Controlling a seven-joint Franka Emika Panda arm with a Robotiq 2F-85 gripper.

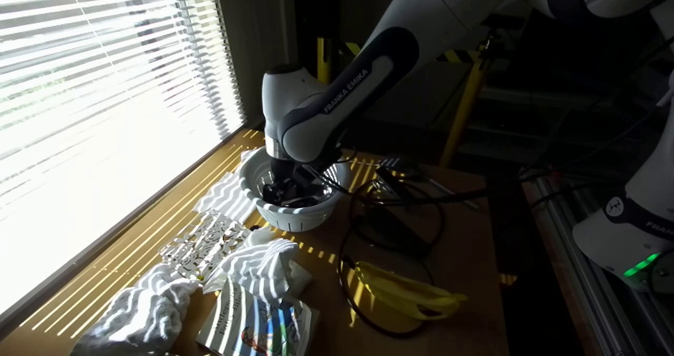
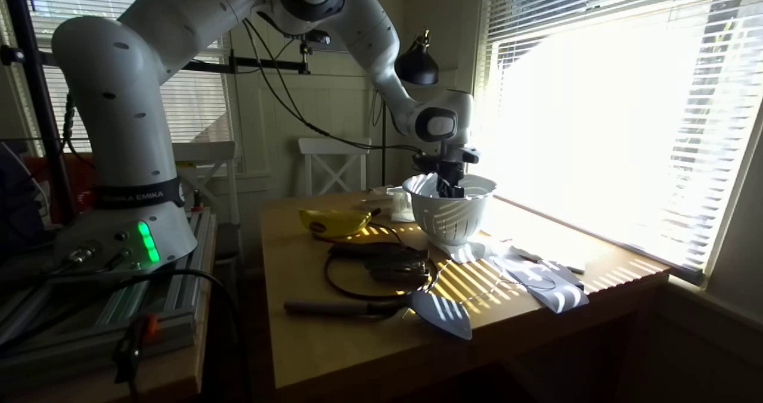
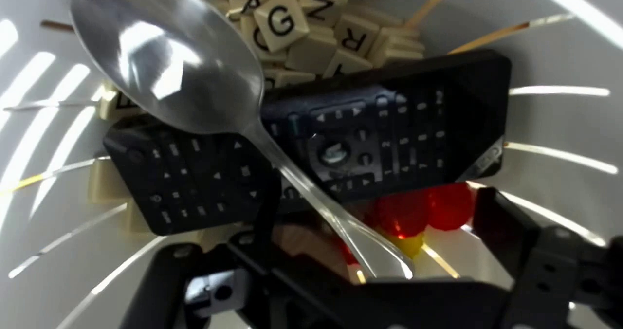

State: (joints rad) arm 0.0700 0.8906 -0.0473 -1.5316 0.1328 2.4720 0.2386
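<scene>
My gripper (image 3: 382,200) is inside a white slotted colander (image 1: 296,220), fingers apart. It also shows over the colander (image 2: 448,221) in both exterior views, at an exterior-view gripper position (image 2: 450,189). In the wrist view a metal spoon (image 3: 194,71) lies across a black remote control (image 3: 413,134). The spoon's handle runs down between the open fingers; no grip on it shows. Pale letter tiles (image 3: 311,51) are heaped beyond the remote. Translucent red round pieces (image 3: 450,206) and a yellow piece (image 3: 411,244) lie between the fingers, partly hidden by remote and spoon.
A yellow banana-like item (image 1: 405,292) lies on the table by looped black cables (image 1: 345,293). A book (image 1: 258,324), white cloths (image 1: 142,308) and a lacy white piece (image 1: 205,245) lie near the window. A spatula (image 2: 442,315) lies near the table edge.
</scene>
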